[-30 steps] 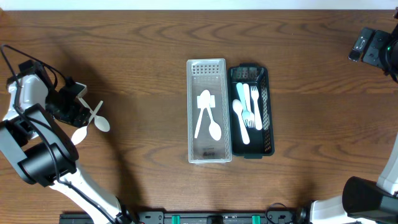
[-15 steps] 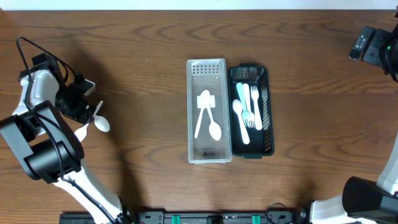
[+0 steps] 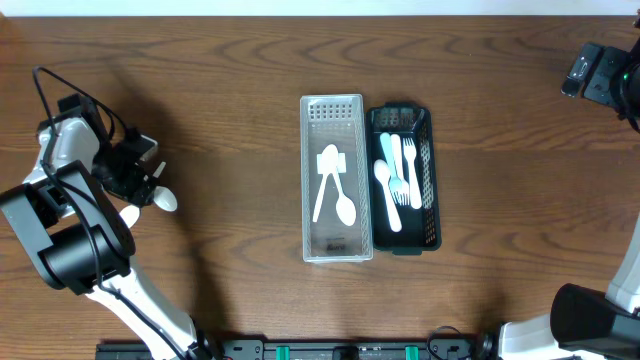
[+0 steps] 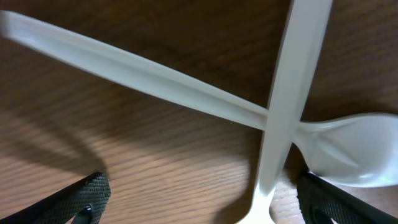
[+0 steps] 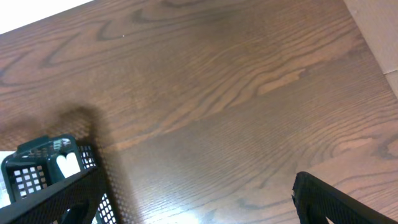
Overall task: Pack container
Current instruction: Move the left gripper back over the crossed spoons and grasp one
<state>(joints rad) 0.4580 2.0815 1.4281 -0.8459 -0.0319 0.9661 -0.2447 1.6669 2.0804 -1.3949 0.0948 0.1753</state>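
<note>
Left gripper (image 4: 205,202) is right down at the table (image 3: 230,120) with its fingers (image 4: 87,194) spread wide and nothing clamped. Between them are the crossed handles (image 4: 268,118) of two loose white spoons (image 3: 165,200), one lying over the other, with one bowl poking out beside the right-hand finger. From overhead that's way out on the left of the table, well apart from the clear container (image 3: 337,240) in the middle, which already has a couple of white pieces in it, and from the black basket (image 3: 432,180) touching its right side with forks and a spoon inside. Right gripper (image 5: 199,208) is parked up in the far corner, fingers apart too, holding nothing and looking down at the basket's end. So I'd call this the pick step for the leftover cutlery, packing only partly done. Next move, as I see it, is closing on a single handle away from the crossing, otherwise I reckon it grabs both or flicks one off, then lifting and carrying it across to the containers.
</note>
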